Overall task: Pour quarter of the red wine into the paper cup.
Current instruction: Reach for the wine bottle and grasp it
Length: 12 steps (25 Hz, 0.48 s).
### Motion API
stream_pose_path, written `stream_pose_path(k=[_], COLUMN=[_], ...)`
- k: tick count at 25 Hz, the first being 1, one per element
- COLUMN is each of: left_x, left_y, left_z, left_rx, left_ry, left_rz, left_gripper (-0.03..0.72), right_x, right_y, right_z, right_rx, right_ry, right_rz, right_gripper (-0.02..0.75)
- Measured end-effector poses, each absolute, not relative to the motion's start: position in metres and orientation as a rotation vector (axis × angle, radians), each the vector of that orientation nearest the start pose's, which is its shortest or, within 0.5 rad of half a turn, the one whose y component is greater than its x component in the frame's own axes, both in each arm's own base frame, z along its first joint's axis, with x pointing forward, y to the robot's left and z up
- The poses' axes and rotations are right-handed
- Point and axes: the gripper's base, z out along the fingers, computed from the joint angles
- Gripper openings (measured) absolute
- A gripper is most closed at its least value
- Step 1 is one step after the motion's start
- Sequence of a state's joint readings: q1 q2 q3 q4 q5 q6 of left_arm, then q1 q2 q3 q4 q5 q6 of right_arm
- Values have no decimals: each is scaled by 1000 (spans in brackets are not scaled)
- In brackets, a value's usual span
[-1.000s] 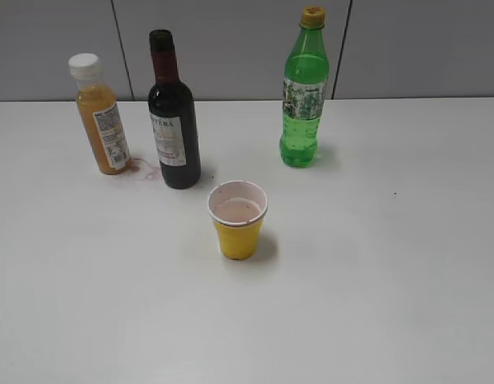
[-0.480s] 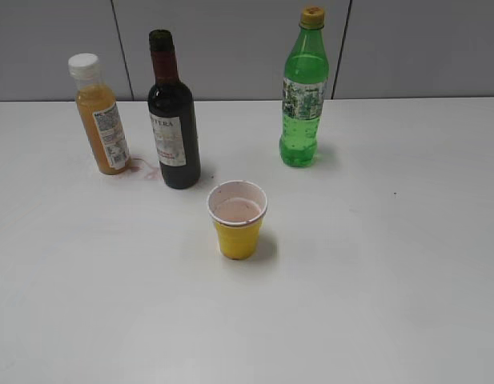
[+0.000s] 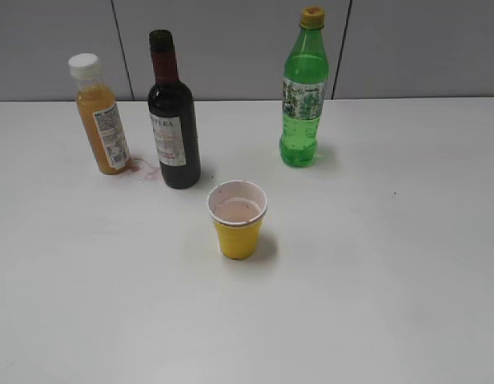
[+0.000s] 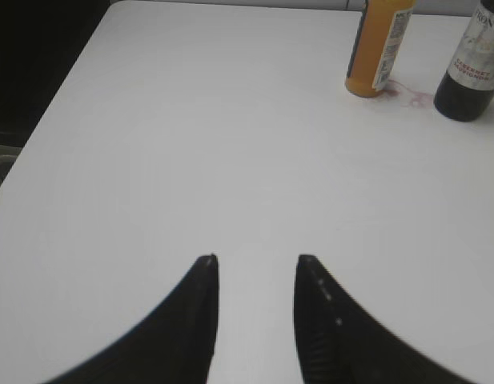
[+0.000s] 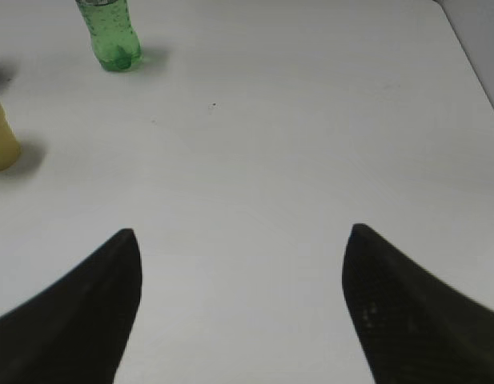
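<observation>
Red wine (image 3: pixel 174 120) stands upright on the white tabletop (image 3: pixel 375 264), well apart from both grippers and held by neither. The left gripper (image 4: pixel 255 260) hovers over bare tabletop with its jaws a modest way apart and nothing between them; the bottle's base sits far ahead to its upper right. The right gripper (image 5: pixel 242 234) is spread wide and empty, with the paper cup (image 3: pixel 238 218) at the far left edge of its view.

Only the exterior view shows the whole wine bottle, the orange juice bottle (image 3: pixel 100 114) beside it, the green soda bottle (image 3: pixel 303 88) and the pinkish liquid inside the cup. The left wrist view shows a reddish smear (image 4: pixel 407 92) between juice and wine. The bottle is dark glass with a dark red neck and a white label.
</observation>
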State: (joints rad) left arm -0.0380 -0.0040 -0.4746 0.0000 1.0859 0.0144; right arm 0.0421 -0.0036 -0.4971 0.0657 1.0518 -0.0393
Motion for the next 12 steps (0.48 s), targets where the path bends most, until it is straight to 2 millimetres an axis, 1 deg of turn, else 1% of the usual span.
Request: stream_pose_path(k=[12], left_x=[-4], left_y=[0], left_z=[268], left_rx=[55], left_ry=[2090], left_rz=[-21], left_gripper=[236], right_x=[-5], right_y=[5], right_z=[277], right_rx=[-87], right_ry=[2032], right_rz=[80], right_gripper=[591])
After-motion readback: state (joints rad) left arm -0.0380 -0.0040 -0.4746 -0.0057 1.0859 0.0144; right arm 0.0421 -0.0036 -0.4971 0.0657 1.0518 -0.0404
